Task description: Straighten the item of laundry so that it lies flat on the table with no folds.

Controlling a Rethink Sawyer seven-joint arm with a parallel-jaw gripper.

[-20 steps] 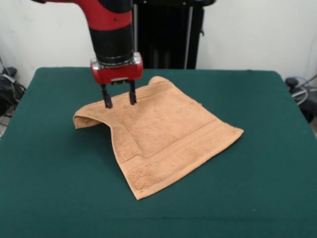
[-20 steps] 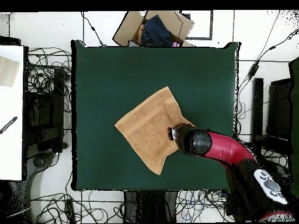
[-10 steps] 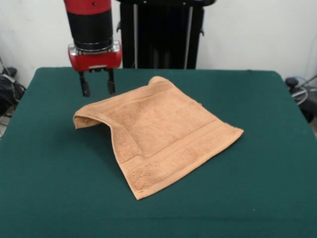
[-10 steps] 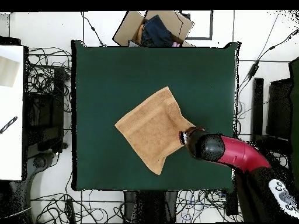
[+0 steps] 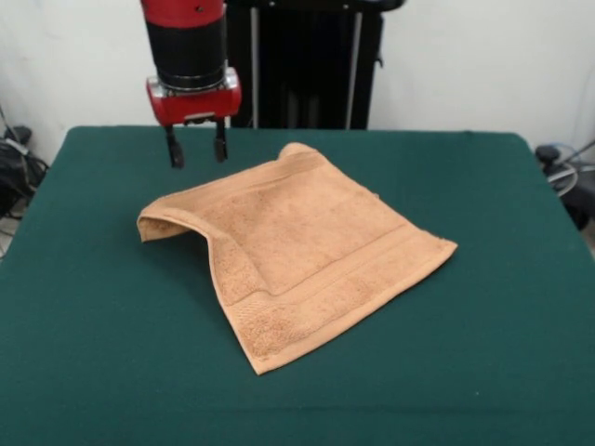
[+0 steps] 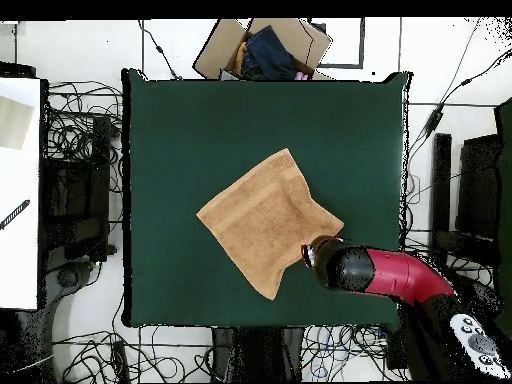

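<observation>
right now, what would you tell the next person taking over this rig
Gripper: open, empty, hanging above the table just off the towel's far left edge, not touching it.
Towel: near the middle of the table, mostly spread out, but its left corner is humped up and curled under, with a fold running down from it.
Done: most of the towel lies flat.
Left: pull out that corner and smooth the fold.

Robot lab, green table (image 6: 180, 130), tangled floor cables (image 6: 75, 125), cardboard box (image 6: 262, 47)
</observation>
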